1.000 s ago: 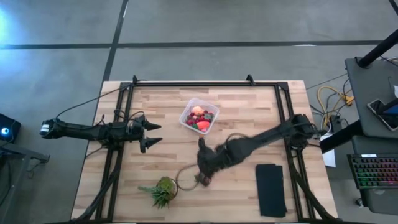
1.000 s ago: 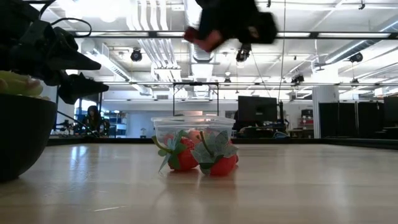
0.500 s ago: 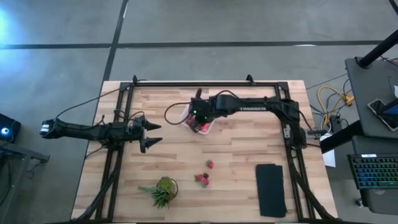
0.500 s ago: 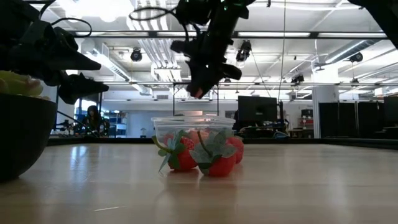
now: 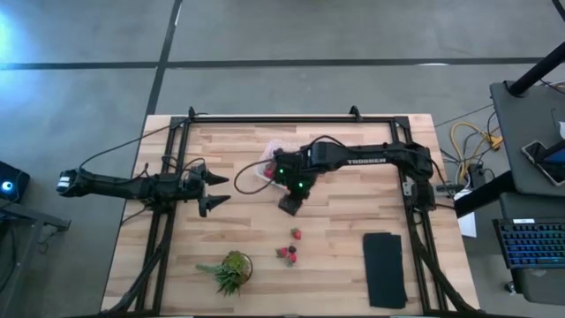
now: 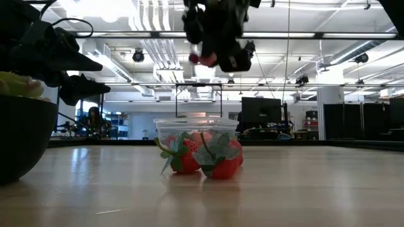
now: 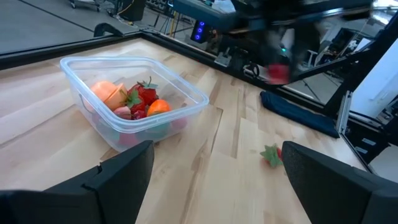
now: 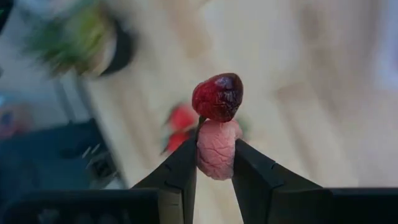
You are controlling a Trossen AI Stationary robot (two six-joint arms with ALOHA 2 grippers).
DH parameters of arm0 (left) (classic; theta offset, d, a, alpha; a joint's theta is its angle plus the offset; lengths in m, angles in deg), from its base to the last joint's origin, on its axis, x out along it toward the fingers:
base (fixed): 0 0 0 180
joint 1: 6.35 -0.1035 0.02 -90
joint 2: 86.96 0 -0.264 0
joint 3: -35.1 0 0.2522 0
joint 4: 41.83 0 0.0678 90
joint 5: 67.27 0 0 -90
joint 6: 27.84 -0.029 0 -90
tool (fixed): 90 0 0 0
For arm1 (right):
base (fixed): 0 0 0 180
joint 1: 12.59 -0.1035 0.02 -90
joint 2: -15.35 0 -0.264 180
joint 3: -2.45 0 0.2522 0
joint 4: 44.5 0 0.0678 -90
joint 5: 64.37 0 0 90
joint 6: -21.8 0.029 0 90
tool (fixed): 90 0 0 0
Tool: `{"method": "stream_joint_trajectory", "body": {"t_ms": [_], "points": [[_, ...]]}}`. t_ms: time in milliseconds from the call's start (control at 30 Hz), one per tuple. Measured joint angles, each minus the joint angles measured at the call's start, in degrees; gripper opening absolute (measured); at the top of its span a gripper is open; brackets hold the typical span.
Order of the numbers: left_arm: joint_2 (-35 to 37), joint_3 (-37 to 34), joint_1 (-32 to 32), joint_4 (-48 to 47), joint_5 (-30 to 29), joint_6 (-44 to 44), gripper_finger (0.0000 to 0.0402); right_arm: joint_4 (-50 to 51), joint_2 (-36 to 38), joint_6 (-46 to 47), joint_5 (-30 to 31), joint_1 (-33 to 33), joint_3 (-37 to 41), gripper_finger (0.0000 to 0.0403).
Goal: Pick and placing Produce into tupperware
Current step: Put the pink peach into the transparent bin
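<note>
Since half a second ago, the right gripper has swung off the tub toward the table middle.
Its fingers pinch a pink piece topped by a dark-red berry; three strawberries lie just beyond; left gripper gapes.

open-plan lab: monitors, exposed ceiling ducts.

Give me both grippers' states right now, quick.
Left gripper: open, empty, waiting at the table's left side.
Right gripper: shut on a small pink and dark red produce piece, raised just beside the tupperware.
</note>
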Motion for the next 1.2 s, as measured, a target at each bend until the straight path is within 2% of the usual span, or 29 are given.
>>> {"method": "stream_joint_trajectory", "body": {"t_ms": [133, 333, 367, 500, 633, 700, 1000, 1200], "points": [[0.00, 0.00, 0.00, 0.01, -0.01, 0.00, 0.0338, 0.76, 1.04, -1.66, -5.81, -2.37, 0.01, 0.0079], [0.00, 0.00, -0.01, 0.01, -0.01, 0.00, 0.0338, 1.21, 1.31, -2.22, -7.03, -3.74, 0.04, 0.0079], [0.00, 0.00, -0.01, 0.01, -0.01, 0.01, 0.0338, 1.01, 1.31, -2.32, -6.02, -3.74, 0.04, 0.0079], [0.00, 0.00, 0.00, 0.01, 0.01, 0.02, 0.0338, -0.19, 1.31, -1.92, 7.13, -2.44, 0.04, 0.0079], [0.00, 0.00, -0.02, 0.01, 0.01, 0.02, 0.0338, -3.40, 1.33, 1.48, 16.13, 2.02, 0.28, 0.0079], [0.00, 0.00, -0.02, 0.01, 0.01, 0.02, 0.0338, -5.21, 1.35, 3.40, 18.03, 4.53, 0.59, 0.0079], [0.00, 0.00, -0.01, 0.01, -0.01, 0.00, 0.0338, -5.22, 1.35, 5.63, 17.74, 11.12, 1.27, 0.0079], [0.00, 0.00, -0.01, 0.01, -0.01, 0.00, 0.0338, -5.06, 1.35, 3.11, 12.46, 11.22, 1.49, 0.0079]]}}
